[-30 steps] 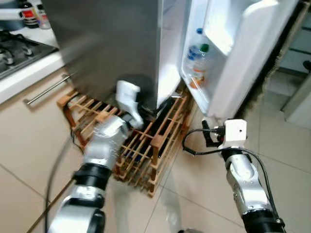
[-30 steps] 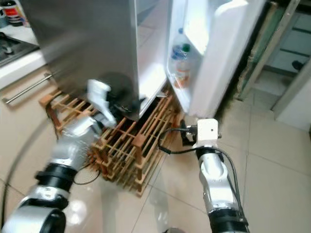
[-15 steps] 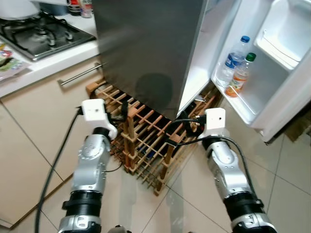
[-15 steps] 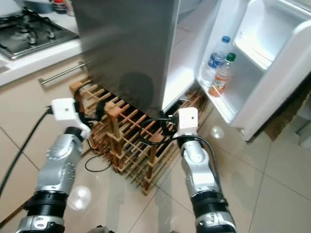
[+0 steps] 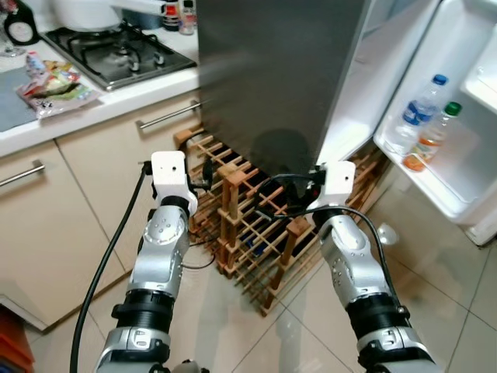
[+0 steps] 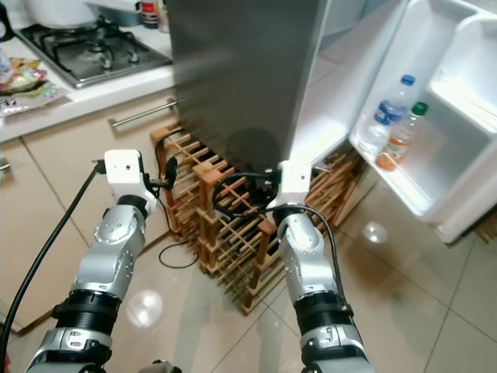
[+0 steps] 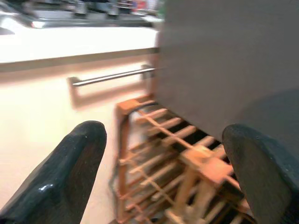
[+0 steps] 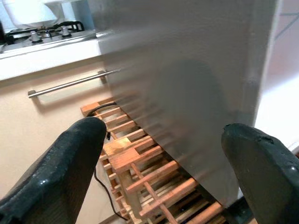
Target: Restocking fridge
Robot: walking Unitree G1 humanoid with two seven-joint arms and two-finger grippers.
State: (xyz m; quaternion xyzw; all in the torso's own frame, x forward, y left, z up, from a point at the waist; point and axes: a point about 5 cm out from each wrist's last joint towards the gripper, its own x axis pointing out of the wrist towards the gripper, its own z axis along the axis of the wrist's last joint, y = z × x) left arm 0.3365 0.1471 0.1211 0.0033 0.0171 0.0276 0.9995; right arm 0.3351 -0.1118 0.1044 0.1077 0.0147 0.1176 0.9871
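Standing before the fridge [image 5: 279, 70] with its door [image 5: 458, 116] swung wide, both grippers at about table-top height and nothing in hand. Left gripper [image 7: 163, 172] spread wide — fingers [image 7: 70, 172] far apart with only the wooden rack [image 5: 256, 225] and a cabinet handle [image 7: 112, 77] beyond; right gripper [image 8: 163, 172] likewise fully parted and empty, aimed at the fridge's steel side. Two bottles [image 5: 423, 128] sit in the door shelf, so some stock looks already in place. Packets [image 5: 54, 81] lie on the counter [image 5: 101, 109] beside the hob [image 5: 120, 50], well apart from either gripper — possibly items yet to go in, though hard to say. Judged early or between loads: door open, no item picked up yet.
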